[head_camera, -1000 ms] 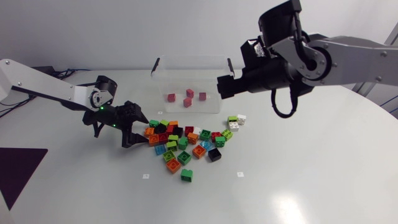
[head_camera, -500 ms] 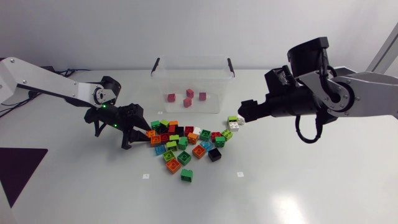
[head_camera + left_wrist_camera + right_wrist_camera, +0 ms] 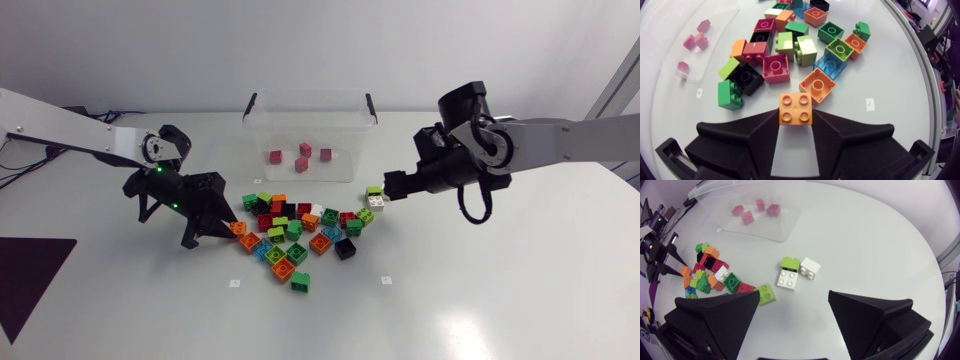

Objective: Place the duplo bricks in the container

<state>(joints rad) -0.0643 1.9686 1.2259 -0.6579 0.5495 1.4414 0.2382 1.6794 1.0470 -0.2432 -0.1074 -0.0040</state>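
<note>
Orange square four-stud brick, studs up, is gripped between the left hand's fingers at the left edge of the mixed-colour pile. Right hand is held open near the white and green bricks right of the pile. Clear container, on the far side, holds four pink-red bricks.

**A:** How many of each kind are counted?
**B:** One container, with four pink bricks inside it.
**A:** And outside it?
**B:** Over twenty loose bricks are piled together. One green brick and two white bricks are set apart. One orange brick is gripped by the left gripper.
</note>
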